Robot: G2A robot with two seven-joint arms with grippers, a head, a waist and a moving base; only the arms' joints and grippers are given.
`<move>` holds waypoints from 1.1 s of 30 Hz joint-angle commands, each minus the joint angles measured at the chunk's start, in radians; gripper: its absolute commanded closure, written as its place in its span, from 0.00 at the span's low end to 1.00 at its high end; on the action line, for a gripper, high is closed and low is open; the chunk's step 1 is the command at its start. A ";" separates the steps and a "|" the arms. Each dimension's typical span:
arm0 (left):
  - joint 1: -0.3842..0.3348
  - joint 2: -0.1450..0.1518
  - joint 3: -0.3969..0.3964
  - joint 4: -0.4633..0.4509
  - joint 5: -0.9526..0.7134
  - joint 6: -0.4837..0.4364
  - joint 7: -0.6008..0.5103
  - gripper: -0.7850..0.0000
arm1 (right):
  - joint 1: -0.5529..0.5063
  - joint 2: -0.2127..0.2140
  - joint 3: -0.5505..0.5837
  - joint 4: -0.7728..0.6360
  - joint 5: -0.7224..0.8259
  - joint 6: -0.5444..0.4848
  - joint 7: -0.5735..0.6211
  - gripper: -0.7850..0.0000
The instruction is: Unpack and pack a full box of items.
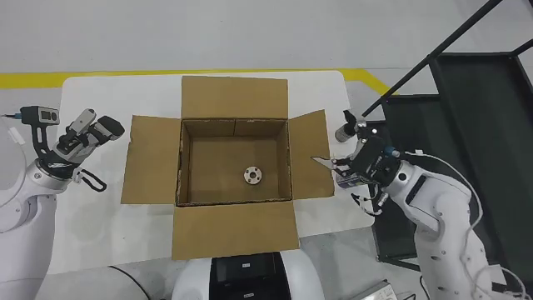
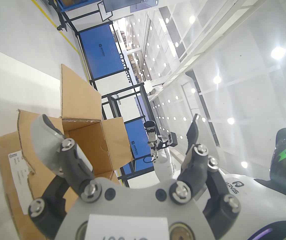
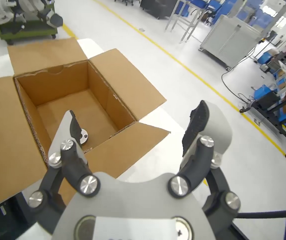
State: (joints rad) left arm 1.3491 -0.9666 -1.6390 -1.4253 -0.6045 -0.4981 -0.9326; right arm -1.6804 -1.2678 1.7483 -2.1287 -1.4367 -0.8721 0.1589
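An open cardboard box (image 1: 235, 96) stands in the middle of the white table (image 1: 108, 208), all its flaps folded outward. On its floor lies a small round metal disc (image 1: 251, 174), seen in the right wrist view as the disc (image 3: 84, 135) just behind one finger. My left gripper (image 1: 97, 124) hangs open and empty over the table, left of the box's left flap. In its own view the left gripper (image 2: 118, 127) faces the box (image 2: 88, 136) from the side. My right gripper (image 1: 333, 145) is open and empty above the right flap; the right gripper (image 3: 136, 115) looks down into the box (image 3: 58, 86).
A black metal rack (image 1: 450, 108) stands right of the table, close to the right arm. A yellow floor line (image 1: 100, 74) runs behind the table. Bare tabletop lies left of the box and in front of it.
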 commanded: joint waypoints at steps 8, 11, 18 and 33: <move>0.000 0.000 0.000 0.000 0.000 0.000 0.000 0.00 | 0.224 0.013 -0.216 0.039 0.170 -0.012 0.558 0.00; 0.000 0.000 0.000 0.000 0.000 0.000 0.000 0.00 | 0.259 0.015 -0.281 0.031 0.225 0.019 0.691 0.00; 0.000 0.000 0.000 0.000 0.000 0.000 0.000 0.00 | 0.263 0.015 -0.288 0.032 0.234 0.023 0.703 0.00; 0.000 0.000 0.000 0.000 0.000 0.000 0.000 0.00 | 0.326 0.018 -0.444 0.060 0.319 0.135 0.925 0.00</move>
State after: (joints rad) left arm 1.3491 -0.9666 -1.6390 -1.4253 -0.6045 -0.4981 -0.9326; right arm -1.3817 -1.2507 1.3403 -2.0916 -1.1572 -0.7786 1.0345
